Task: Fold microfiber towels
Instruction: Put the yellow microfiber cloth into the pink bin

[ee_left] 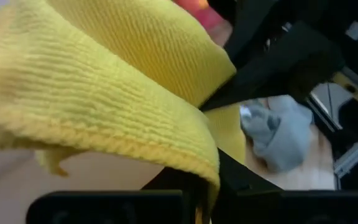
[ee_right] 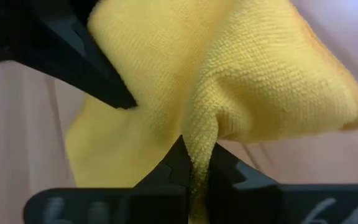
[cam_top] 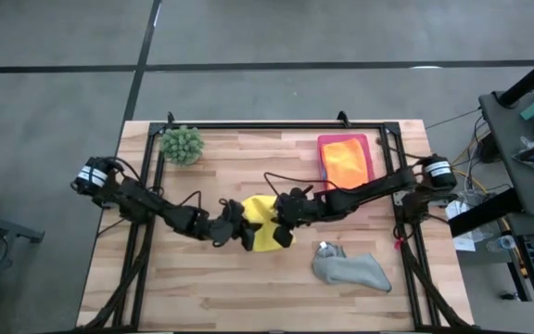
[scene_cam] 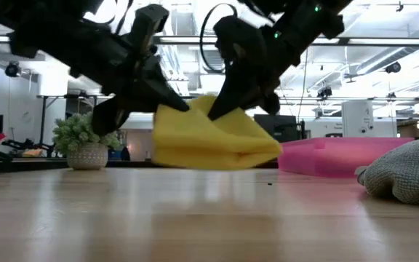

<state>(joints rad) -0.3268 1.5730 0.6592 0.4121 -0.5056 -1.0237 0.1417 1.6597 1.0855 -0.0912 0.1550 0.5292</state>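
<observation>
The soft yellow microfiber towel (cam_top: 265, 228) is held up off the wooden table (cam_top: 202, 288) near the table's middle, pinched from two sides at once. The left gripper (cam_top: 245, 237) is clenched on the cloth's left edge, and the right gripper (cam_top: 284, 229) is clenched on the edge facing it; in each wrist view a ridge of yellow fabric is seen squeezed between that arm's own dark fingers. In the low view the towel (scene_cam: 213, 140) is seen hanging clear of the table in a doubled, sagging bundle, with the two grippers meeting at its top and close together.

The relation that matters for the next move is this: the two held edges lie almost side by side, so the cloth's span between the grippers is short and the slack hangs below and toward the near side of the table. Neither arm is nearer than the other; the towel lies between them, touching both. For a flat fold to be laid down, it is judged that the hanging part would have to be brought to the table first and the held edges carried over it.

An orange towel (cam_top: 346, 163) is seen lying folded on the flat pink rectangular tray (cam_top: 368, 142) at the back of the table, just right of centre. A crumpled grey towel (cam_top: 350, 269) lies unfolded on the table near the right front, well apart from both grippers.
</observation>
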